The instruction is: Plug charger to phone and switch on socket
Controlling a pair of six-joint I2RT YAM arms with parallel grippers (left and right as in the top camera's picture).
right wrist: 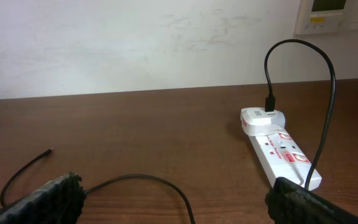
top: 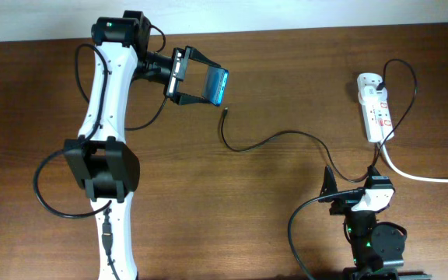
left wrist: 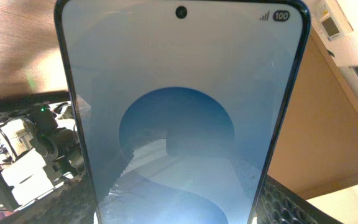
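Note:
My left gripper (top: 195, 78) is shut on the phone (top: 218, 85) and holds it above the table at the back. The phone's blue screen (left wrist: 179, 93) fills the left wrist view, with the gripper (left wrist: 174, 208) pads at its two lower edges. The charger, a thin black cable (top: 286, 134), lies on the table with its plug tip (top: 225, 112) free, just below the phone. It runs to the adapter in the white socket (top: 377, 113) at the right. My right gripper (top: 350, 185) is open high over the cable (right wrist: 142, 179), with the fingers (right wrist: 174, 190) on either side. The socket (right wrist: 278, 155) lies ahead to the right and the plug tip (right wrist: 50, 151) far left.
A thick white mains cord (top: 426, 177) leaves the socket toward the right edge. The brown wooden table (top: 271, 210) meets a white wall (right wrist: 135, 43) at the back. Loose black arm cables (top: 53, 183) hang beside the left arm.

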